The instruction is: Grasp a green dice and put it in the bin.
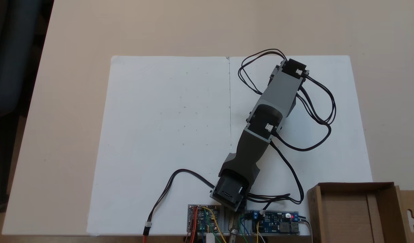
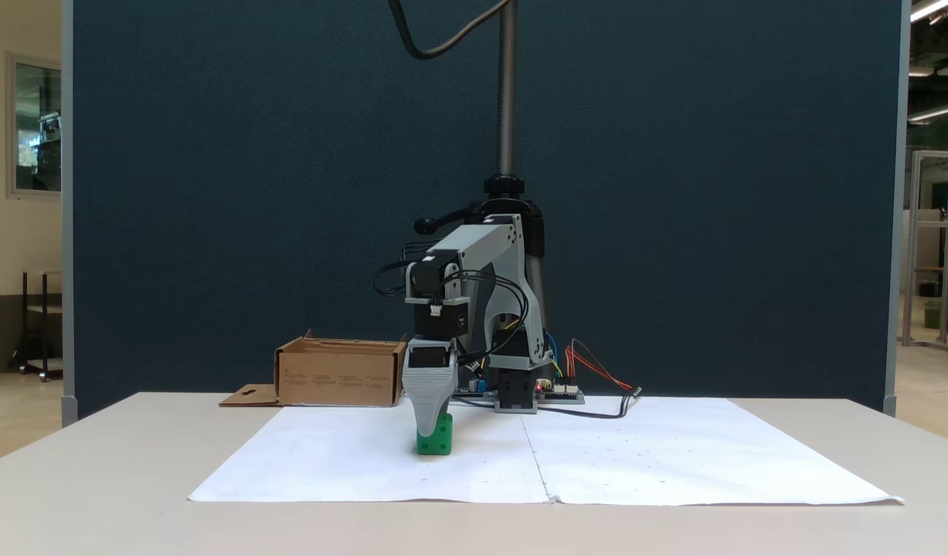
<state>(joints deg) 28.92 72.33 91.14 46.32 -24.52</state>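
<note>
The green dice (image 2: 441, 442) sits on the white paper sheet (image 2: 350, 455), left of its centre seam in a fixed view. My gripper (image 2: 429, 429) points straight down at the dice. One grey finger (image 2: 429, 398) stands in front of the cube's left half, with its tip close to the paper. The other jaw lies behind it, so I cannot tell whether the jaws press on the dice. From above, the arm (image 1: 277, 98) stretches out over the right half of the sheet and covers the dice. The brown cardboard bin (image 1: 389, 209) (image 2: 338, 374) stands beside the arm's base.
Circuit boards (image 1: 276, 222) and loose black cables (image 1: 314, 111) lie around the arm's base (image 1: 232, 192). The white sheet (image 1: 166, 135) covers the middle of the beige table (image 1: 75, 67). A dark partition (image 2: 211, 193) stands behind the table.
</note>
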